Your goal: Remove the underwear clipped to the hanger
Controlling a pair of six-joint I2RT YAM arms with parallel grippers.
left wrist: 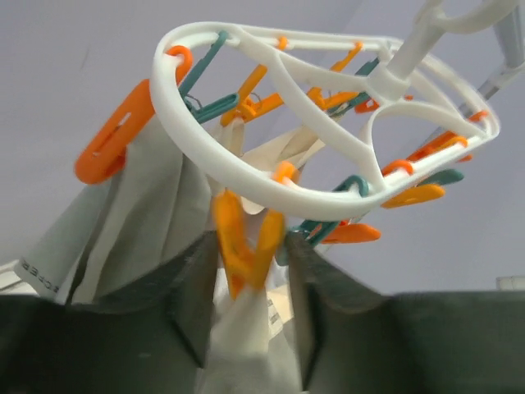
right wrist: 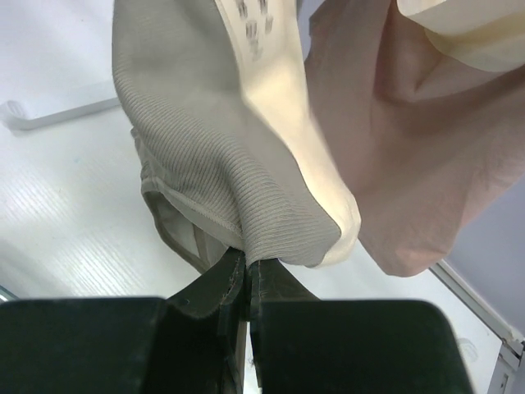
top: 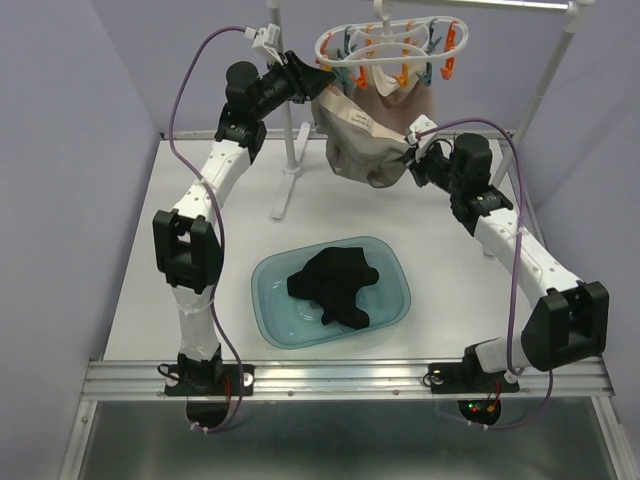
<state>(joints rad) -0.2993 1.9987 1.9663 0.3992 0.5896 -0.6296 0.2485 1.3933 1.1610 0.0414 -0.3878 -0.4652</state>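
The white oval hanger (top: 390,45) with orange and teal clothespins hangs at the top. A beige-taupe underwear (top: 360,140) and a pale pink one (top: 400,92) hang from it. A black underwear (top: 335,285) lies in the teal basin. My left gripper (top: 318,82) is at the hanger's left side. In the left wrist view its open fingers (left wrist: 197,287) straddle an orange clothespin (left wrist: 246,246) that clips pale cloth (left wrist: 246,345). My right gripper (top: 412,155) is shut on the taupe underwear's lower edge (right wrist: 221,164). The pink one (right wrist: 410,164) hangs beside it.
The translucent teal basin (top: 390,300) sits at the table's middle front. A white rack pole with its foot (top: 290,165) stands behind on the left, and another pole (top: 545,90) rises at the right. Another orange pin (left wrist: 111,144) clips greyish cloth at the ring's left.
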